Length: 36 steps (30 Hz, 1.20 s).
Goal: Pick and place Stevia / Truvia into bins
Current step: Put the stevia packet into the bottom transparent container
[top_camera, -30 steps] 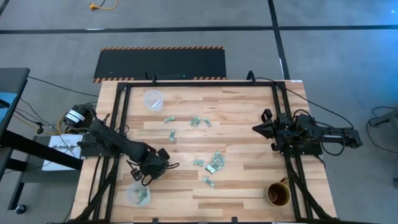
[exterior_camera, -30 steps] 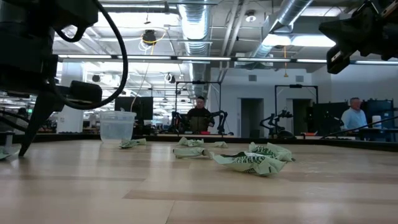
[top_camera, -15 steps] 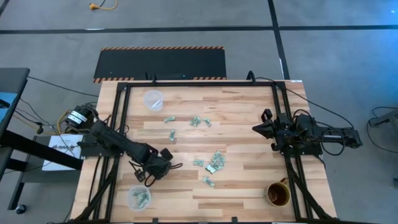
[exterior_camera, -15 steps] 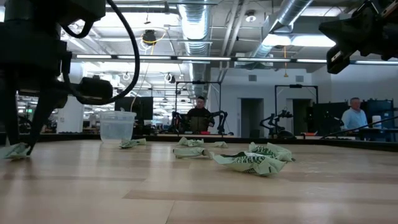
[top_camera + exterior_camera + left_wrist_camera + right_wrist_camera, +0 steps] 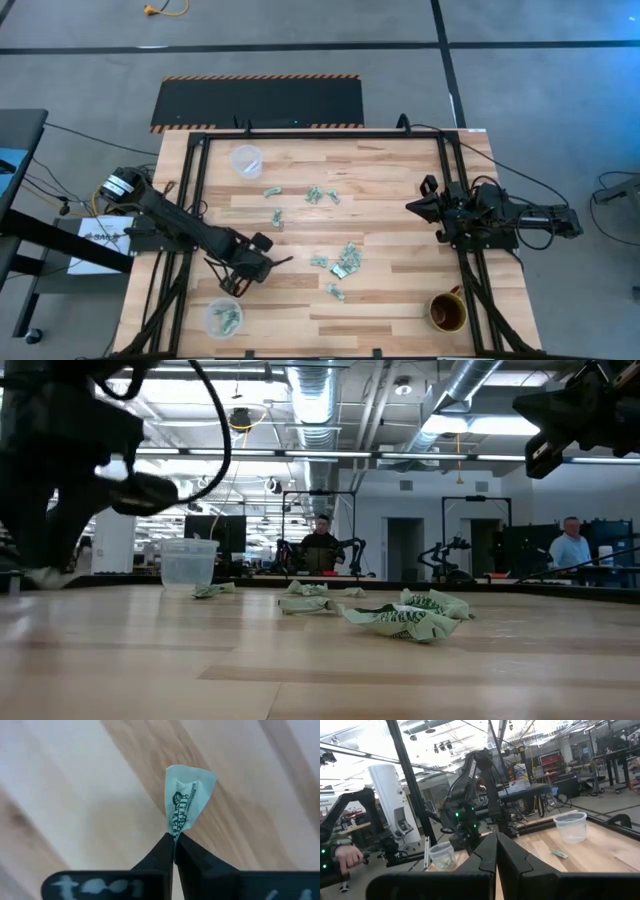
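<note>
Since the earlier frame we note the left claw (image 5: 234, 289) risen, pinching a pale green paper packet (image 5: 186, 800) near the round clear plastic cup (image 5: 223, 318) holding packets; right claw (image 5: 496, 851) pressed together.

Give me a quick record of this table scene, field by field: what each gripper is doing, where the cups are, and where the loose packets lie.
left gripper: shut on a packet, above the wood near the front cup
right gripper: shut, empty, parked at the table's right side
front cup: holds green packets
back cup: far left corner area
loose packets: scattered across the table's middle
brown mug: front right corner
</note>
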Tool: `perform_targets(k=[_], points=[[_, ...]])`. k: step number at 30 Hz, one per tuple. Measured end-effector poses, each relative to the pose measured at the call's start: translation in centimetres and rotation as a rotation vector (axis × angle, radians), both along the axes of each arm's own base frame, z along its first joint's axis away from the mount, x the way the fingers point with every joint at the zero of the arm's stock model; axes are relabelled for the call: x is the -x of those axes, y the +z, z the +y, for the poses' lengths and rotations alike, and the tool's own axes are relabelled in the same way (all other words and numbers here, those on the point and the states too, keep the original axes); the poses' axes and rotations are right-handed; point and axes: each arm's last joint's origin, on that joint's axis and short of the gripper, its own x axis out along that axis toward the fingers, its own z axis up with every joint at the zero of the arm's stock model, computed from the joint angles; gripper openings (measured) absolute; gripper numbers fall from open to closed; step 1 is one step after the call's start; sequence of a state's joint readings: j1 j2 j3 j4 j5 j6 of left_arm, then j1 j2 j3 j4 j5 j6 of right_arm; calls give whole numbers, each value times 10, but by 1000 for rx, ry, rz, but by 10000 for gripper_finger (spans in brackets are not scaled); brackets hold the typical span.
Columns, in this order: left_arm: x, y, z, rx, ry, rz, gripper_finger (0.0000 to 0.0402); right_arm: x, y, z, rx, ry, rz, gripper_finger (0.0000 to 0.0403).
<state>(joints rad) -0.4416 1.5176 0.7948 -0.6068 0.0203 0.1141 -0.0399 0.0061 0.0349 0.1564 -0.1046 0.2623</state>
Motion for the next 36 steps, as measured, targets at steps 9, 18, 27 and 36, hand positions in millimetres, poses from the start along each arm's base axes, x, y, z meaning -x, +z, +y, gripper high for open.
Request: perform_targets(k=[9,18,27,36], points=[[19,56,5,135,279,-208,0,0,0,0,0,0,0,0],[55,115,-8,551,559,-221,0,0,0,0,0,0,0,0],[80,103,-48,588,615,-54,0,0,0,0,0,0,0,0],[89,77,-80,518,712,93,0,0,0,0,0,0,0,0]])
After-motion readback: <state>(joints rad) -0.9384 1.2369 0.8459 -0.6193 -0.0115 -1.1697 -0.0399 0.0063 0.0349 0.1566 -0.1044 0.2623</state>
